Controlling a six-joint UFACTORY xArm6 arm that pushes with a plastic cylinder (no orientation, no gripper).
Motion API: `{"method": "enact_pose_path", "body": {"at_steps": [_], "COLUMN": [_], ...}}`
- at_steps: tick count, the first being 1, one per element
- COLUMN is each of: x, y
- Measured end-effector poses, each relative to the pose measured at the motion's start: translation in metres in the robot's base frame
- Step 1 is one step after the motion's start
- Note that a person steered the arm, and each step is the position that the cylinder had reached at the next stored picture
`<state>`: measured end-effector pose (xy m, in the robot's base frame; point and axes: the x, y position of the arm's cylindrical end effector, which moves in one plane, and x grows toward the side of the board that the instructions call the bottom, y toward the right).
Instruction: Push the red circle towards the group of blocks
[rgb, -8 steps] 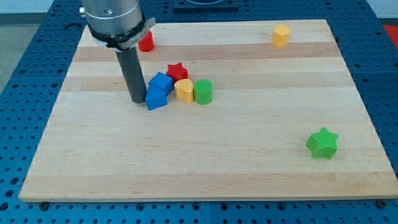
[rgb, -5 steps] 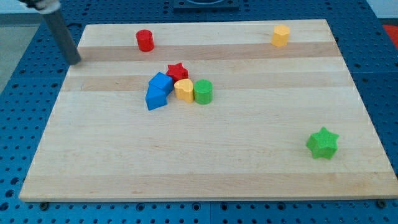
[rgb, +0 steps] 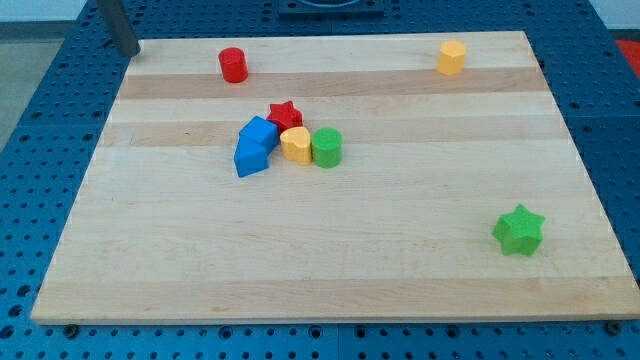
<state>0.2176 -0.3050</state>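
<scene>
The red circle (rgb: 233, 65) stands alone near the board's top edge, left of centre. Below and right of it is the group: a red star (rgb: 285, 114), two blue blocks (rgb: 255, 146) touching each other, a yellow heart-shaped block (rgb: 295, 144) and a green cylinder (rgb: 326, 147) side by side. My tip (rgb: 127, 52) is at the view's top left, at the board's top-left corner, well left of the red circle and apart from all blocks.
A yellow hexagonal block (rgb: 451, 57) sits near the top right of the wooden board (rgb: 400, 250). A green star (rgb: 518, 230) lies at the lower right. Blue perforated table surrounds the board.
My tip has moved from beside the blue blocks up and left to the board's top-left corner. No block has moved.
</scene>
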Motion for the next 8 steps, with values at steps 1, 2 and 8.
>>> {"method": "enact_pose_path", "body": {"at_steps": [1,2,8], "x": [0.003,0.007,0.078], "y": [0.0,0.0,0.183]}}
